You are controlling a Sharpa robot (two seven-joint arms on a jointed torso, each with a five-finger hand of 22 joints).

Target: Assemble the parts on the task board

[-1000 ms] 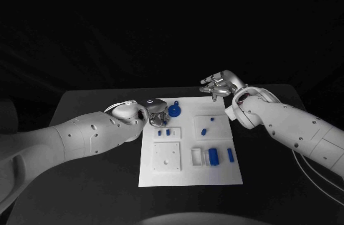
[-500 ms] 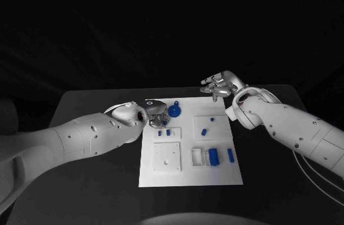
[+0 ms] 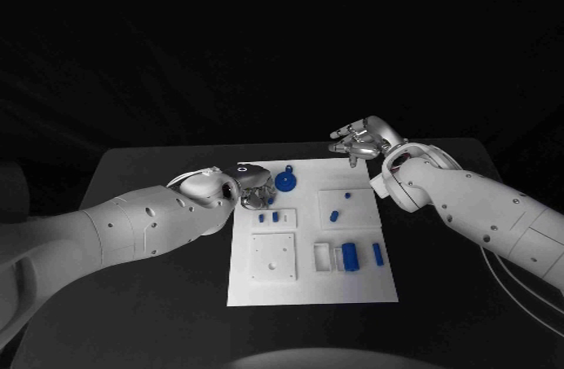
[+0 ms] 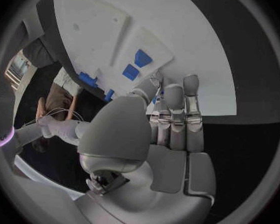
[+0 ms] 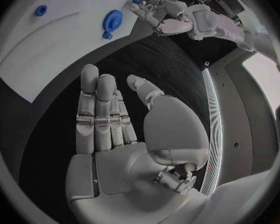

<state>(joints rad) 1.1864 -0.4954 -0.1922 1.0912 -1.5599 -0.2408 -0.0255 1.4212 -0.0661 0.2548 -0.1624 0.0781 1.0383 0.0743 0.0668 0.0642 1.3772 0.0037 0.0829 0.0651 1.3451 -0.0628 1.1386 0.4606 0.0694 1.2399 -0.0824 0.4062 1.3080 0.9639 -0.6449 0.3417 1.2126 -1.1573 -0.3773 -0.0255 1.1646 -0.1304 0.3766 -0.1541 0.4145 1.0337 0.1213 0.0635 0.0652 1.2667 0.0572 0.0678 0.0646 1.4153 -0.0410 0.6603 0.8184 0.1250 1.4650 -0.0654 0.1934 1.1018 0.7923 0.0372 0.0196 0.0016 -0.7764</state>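
the task board (image 3: pixel 311 292) lies flat in the middle of the black bench (image 3: pixel 153 304), its long axis running from the near edge toward the far edge. near the board's far edge lies a blue gear-shaped part (image 3: pixel 286 181) with a short stem pointing toward the far edge; in the right wrist view the same gear (image 5: pixel 113 20) shows its toothed rim. in a raised square at the board's right side sit a small oval blue part (image 3: pixel 334 216) and a tiny blue dot (image 3: pixel 348 196). two short blue pieces (image 3: pixel 269 218) stand side by side in a block just below the left hand. toward the near right of the board a wider blue bar (image 3: pixel 349 255) and a thin blue bar (image 3: pixel 377 254) lie parallel, both lengthwise with the board. a white square plate (image 3: pixel 274 257) with holes in it sits at the board's left side.

the left hand (image 3: pixel 255 191) hangs over the board's far left part, just beside the gear, fingers bent downward; whether it holds anything cannot be told. in the left wrist view its fingers (image 4: pixel 175 115) lie bent, close together, over the board's edge.

the right hand (image 3: pixel 359 139) is raised beyond the board's far right corner, fingers apart, holding nothing; its palm (image 5: pixel 124 149) is bare.
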